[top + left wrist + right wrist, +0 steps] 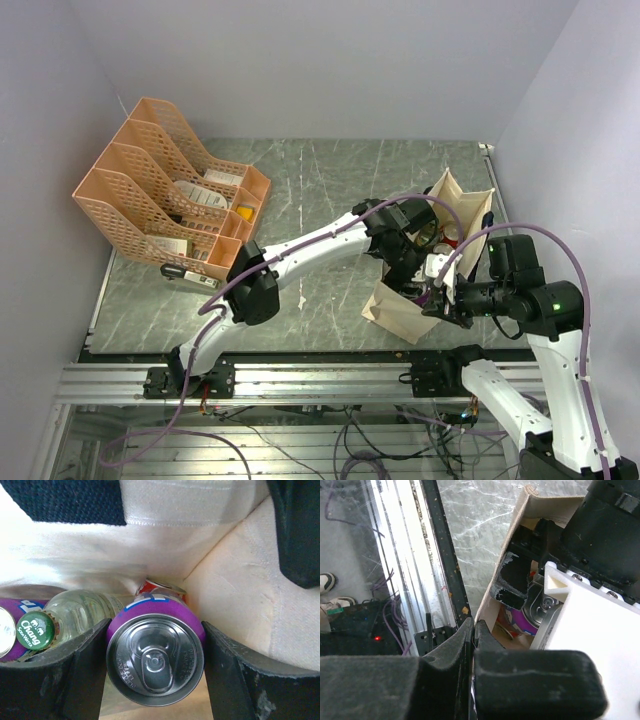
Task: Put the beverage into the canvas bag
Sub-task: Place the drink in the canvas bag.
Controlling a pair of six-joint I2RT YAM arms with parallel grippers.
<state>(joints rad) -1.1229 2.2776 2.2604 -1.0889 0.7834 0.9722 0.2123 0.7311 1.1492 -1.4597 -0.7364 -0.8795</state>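
Left wrist view is showing the purple aluminium can (155, 662) end-on, its silver lid and pull tab facing the camera, down inside the cream-beige canvas bag (240, 595). The left gripper (155, 630) is clamping it. Both black fingers (82, 675) are pressing against the can's sides, spread just to the can's width. Whether the can's base is touching the bag's floor cannot be told, since the can itself is hiding it.

Just beside it on the left, a clear glass bottle with a green cap (75, 612) is lying. Past that, a second purple can (7, 630) is being cut off by the frame edge. Behind the held can, a red-and-white can (161, 587) is peeking out, mostly covered. A dark navy strap (70, 500) is crossing the cloth at the top.

Right wrist view is showing the right gripper (472, 635) pinching the bag's near rim, jaws almost together with only the cloth between them. The purple can is appearing there as a sliver under the left arm's black-and-white wrist.

Top external view is showing the bag sitting open-mouthed on the green marbled table (320, 180), at the right. The left arm is reaching into it, and its fingers are hidden inside. The orange plastic file trays (150, 200) are standing well apart at the far left.
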